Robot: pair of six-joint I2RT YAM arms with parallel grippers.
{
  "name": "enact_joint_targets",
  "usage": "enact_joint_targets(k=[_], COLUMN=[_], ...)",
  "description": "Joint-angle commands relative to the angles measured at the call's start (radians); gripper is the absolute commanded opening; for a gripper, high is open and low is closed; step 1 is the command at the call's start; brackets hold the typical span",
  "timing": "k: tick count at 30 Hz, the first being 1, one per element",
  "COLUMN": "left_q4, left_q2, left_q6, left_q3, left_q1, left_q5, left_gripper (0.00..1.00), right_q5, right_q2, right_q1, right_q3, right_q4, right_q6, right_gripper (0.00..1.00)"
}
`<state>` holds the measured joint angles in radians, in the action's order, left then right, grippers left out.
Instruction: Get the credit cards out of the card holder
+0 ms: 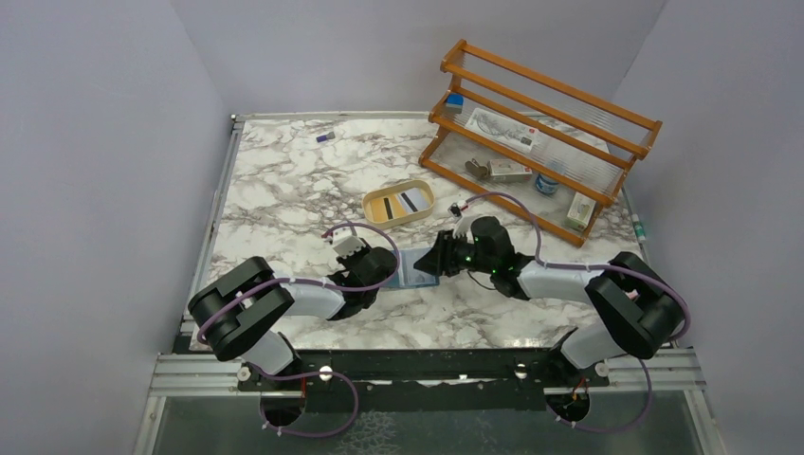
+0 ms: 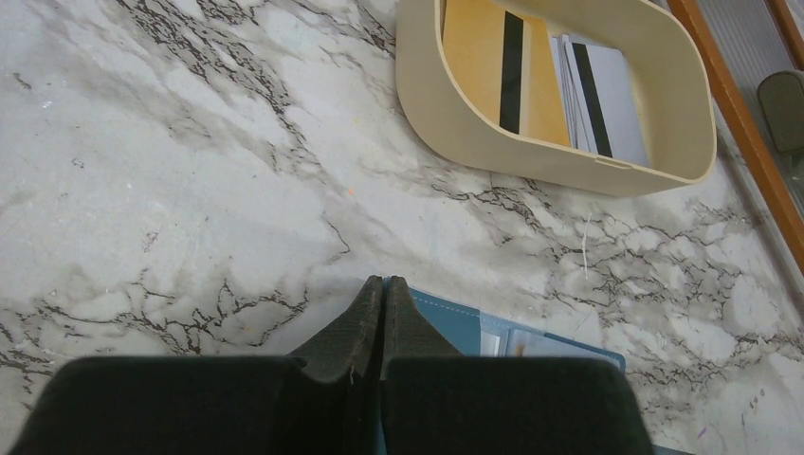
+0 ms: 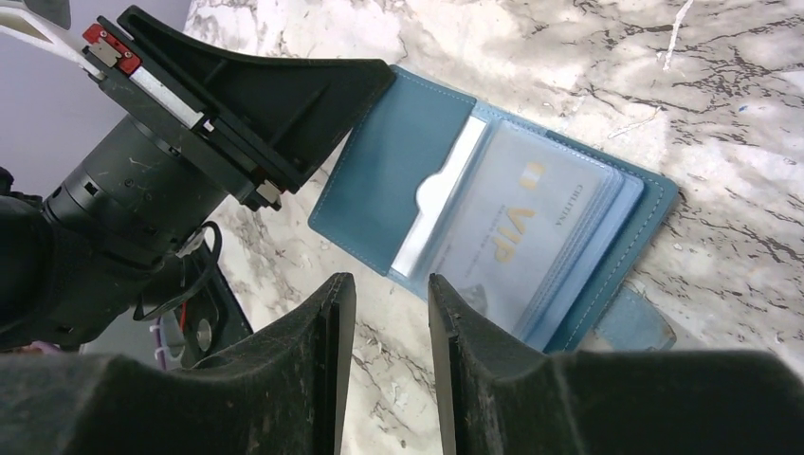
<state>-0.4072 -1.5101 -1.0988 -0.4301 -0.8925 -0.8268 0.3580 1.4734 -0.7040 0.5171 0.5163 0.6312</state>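
The teal card holder point(image 1: 414, 267) lies open on the marble table between my two grippers. In the right wrist view the card holder point(image 3: 379, 161) shows a grey-blue card with gold "VIP" lettering point(image 3: 531, 223) under clear sleeves and a white card edge point(image 3: 446, 204) in the left pocket. My left gripper point(image 2: 383, 281) is shut, its tips at the far corner of the holder's left flap point(image 2: 455, 322). My right gripper point(image 3: 391, 284) is open and empty, just off the holder's near edge. A yellow striped card point(image 2: 479, 66) and a white striped card point(image 2: 612, 104) lie in the tan tray point(image 2: 417, 95).
The tan oval tray point(image 1: 368, 203) sits behind the card holder. A wooden rack point(image 1: 540, 133) with small items stands at the back right. A small purple item point(image 1: 325, 138) lies at the back left.
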Motion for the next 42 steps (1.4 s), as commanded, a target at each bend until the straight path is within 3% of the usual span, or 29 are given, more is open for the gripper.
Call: enact_joint_targets(k=[1, 4, 9, 12, 28, 42], left_q4=[0.043, 0.044, 0.046, 0.046, 0.047, 0.046], left_q2=[0.009, 0.011, 0.017, 0.013, 0.01, -0.002], left_q6=[-0.029, -0.026, -0.021, -0.019, -0.018, -0.027], left_q3=[0.002, 0.002, 0.004, 0.002, 0.003, 0.002], left_q1=[-0.006, -0.006, -0.006, -0.005, -0.005, -0.005], left_q5=[0.005, 0.005, 0.002, 0.003, 0.005, 0.015], left_gripper=[0.0, 0.0, 0.0, 0.0, 0.0, 0.0], right_q5=[0.048, 0.054, -0.085, -0.178, -0.081, -0.018], right_q2=[0.036, 0.06, 0.015, -0.007, 0.143, 0.149], right_q1=[-0.005, -0.005, -0.005, -0.006, -0.005, -0.009], right_q3=[0.019, 0.021, 0.037, 0.047, 0.047, 0.055], right_q4=[0.045, 0.058, -0.076, -0.146, -0.053, -0.006], right_q6=[0.009, 0.017, 0.001, -0.024, 0.007, 0.026], right_gripper=[0.39, 0.42, 0.72, 0.77, 0.67, 0.62])
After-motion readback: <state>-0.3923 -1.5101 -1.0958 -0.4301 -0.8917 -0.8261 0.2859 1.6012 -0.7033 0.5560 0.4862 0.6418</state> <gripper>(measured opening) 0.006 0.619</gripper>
